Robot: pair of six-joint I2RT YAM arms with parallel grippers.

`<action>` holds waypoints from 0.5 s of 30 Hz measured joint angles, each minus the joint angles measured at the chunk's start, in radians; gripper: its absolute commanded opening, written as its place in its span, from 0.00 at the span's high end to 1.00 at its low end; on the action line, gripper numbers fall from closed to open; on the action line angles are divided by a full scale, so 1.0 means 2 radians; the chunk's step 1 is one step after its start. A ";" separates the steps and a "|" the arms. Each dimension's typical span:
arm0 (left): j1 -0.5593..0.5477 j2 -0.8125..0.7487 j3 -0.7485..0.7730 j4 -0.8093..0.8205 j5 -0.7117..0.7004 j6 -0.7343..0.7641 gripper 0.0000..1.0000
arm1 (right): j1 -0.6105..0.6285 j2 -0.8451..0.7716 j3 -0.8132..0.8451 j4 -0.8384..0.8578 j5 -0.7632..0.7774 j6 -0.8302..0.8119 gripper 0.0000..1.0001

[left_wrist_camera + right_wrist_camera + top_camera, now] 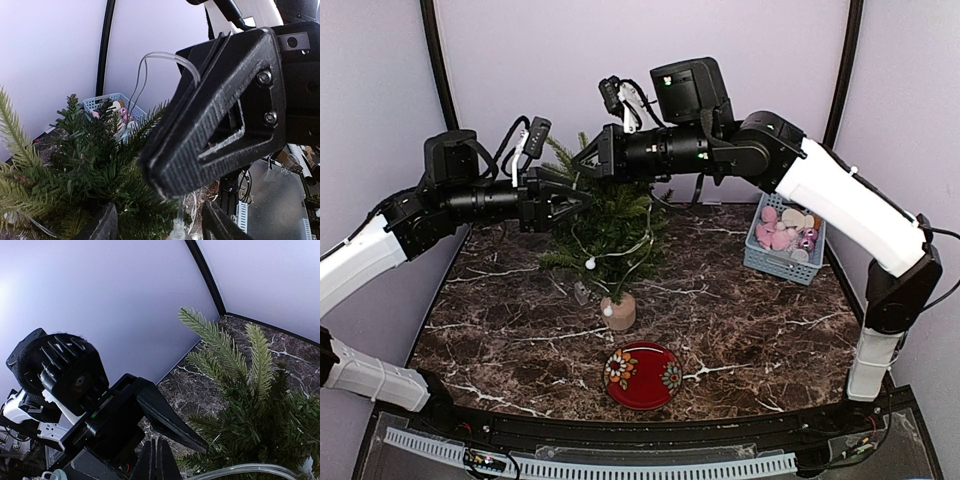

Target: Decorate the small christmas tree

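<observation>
- The small christmas tree (610, 225) stands upright on its stump base (619, 312), mid-way across the marble table (750, 330). Both my arms meet at its upper branches.
- My right gripper (156, 460) has its jaws pressed together. In the left wrist view the clear wire of the light string (160, 53) runs in above them and out below, so I judge they pinch that wire.
- My left gripper (160, 225) has its jaws spread. The wire hangs between them, untouched as far as I can tell.
- Risk: the tree looks top-heavy on its narrow base. The string is draped through the lower branches, so any sideways pull on the pinched wire could tilt or drag the tree, perhaps toward the red plate (643, 375).
- Risk: my two grippers sit very near each other. If the left closes off-line, it strikes the right's fingers instead of catching the wire.
- Risk: if the right lets go before the left has a hold, the springy loop could slip off the crown and slide down.
- Risk: the wire could snag in the needles and bend the top sprigs.
- The blue basket (775, 265) of ornaments sits well apart, far right, and looks safe.
</observation>
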 measured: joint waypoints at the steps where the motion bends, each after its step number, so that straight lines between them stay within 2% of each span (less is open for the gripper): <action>1: 0.000 0.002 0.000 0.004 0.001 0.000 0.39 | 0.000 0.000 0.000 0.000 0.000 0.000 1.00; 3: 0.000 0.004 0.000 0.013 0.004 -0.002 0.39 | 0.000 0.000 -0.001 0.002 -0.001 0.000 1.00; 5: 0.000 0.005 0.000 0.023 0.007 -0.004 0.45 | 0.000 0.000 -0.002 0.005 -0.002 0.000 1.00; 10: 0.000 0.005 -0.001 0.039 0.010 -0.012 0.82 | 0.000 0.000 -0.003 0.008 -0.003 0.000 1.00; 14: 0.000 0.005 -0.003 0.051 0.010 -0.018 0.99 | 0.000 0.000 -0.011 0.014 -0.004 -0.001 1.00; 15: 0.000 0.005 -0.005 0.053 0.009 -0.018 1.00 | 0.000 -0.001 -0.015 0.017 -0.003 -0.001 0.98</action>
